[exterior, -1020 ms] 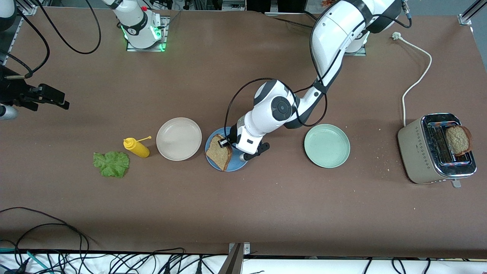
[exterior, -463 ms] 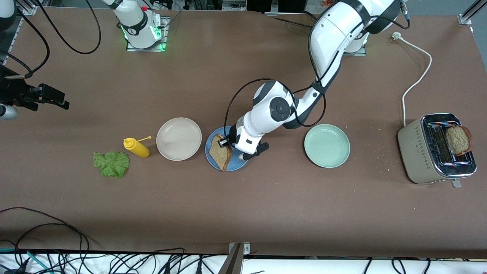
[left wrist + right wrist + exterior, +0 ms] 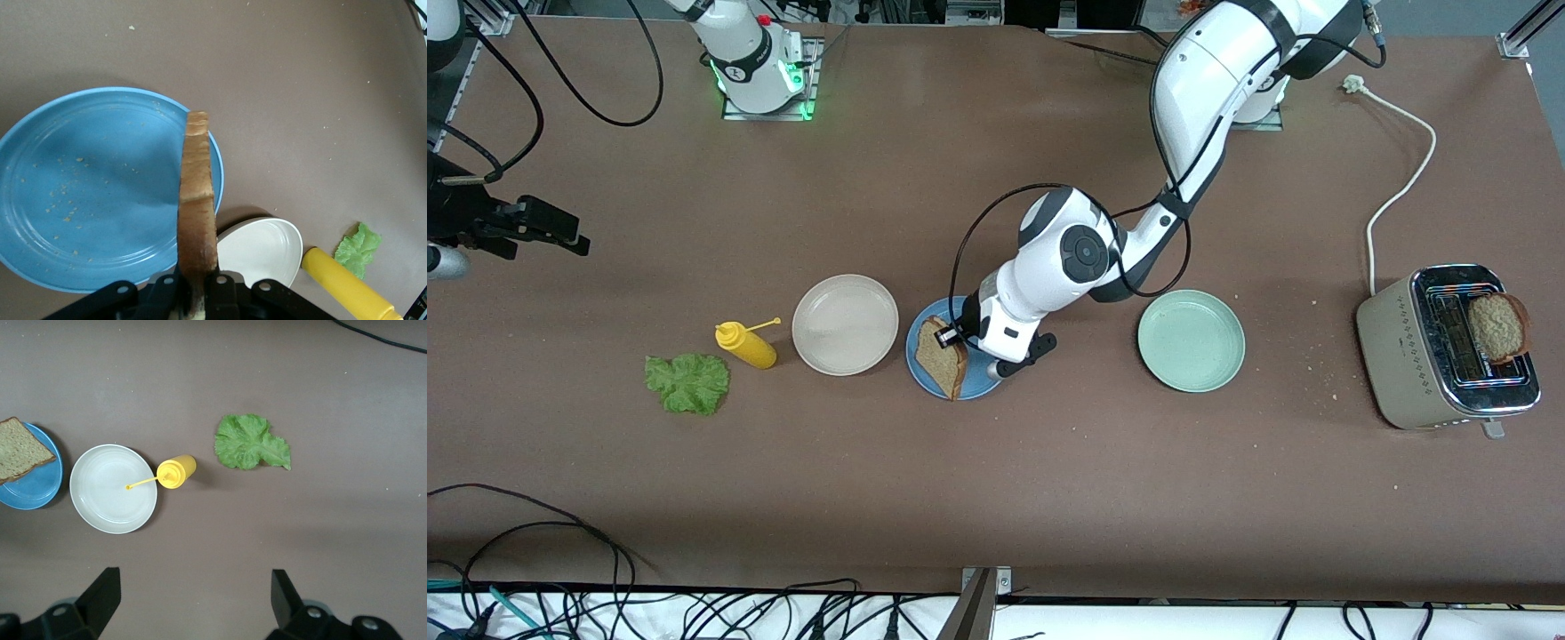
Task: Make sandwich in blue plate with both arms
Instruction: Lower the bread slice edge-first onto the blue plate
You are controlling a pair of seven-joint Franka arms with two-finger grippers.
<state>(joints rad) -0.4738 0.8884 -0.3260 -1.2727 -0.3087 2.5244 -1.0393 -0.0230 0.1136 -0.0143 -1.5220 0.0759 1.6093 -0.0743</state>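
Left gripper (image 3: pixel 951 336) pinches a bread slice (image 3: pixel 943 356) by its edge, slice tilted on edge over the blue plate (image 3: pixel 980 380); plate shows crumbs only. Taking the blue plate as clock centre in the front view: beige-white plate (image 3: pixel 845 324) at 9 o'clock, just beside; yellow squeeze bottle (image 3: pixel 746 345) and lettuce leaf (image 3: pixel 687 383) further out along 9; mint-green plate (image 3: pixel 1191 340) at 3 o'clock, clear of the left arm. Toaster (image 3: pixel 1449 347) with a second slice (image 3: pixel 1497 327) stands at the table's right side in the front view. Right gripper (image 3: pixel 193 600) waits with fingers spread, above bare table.
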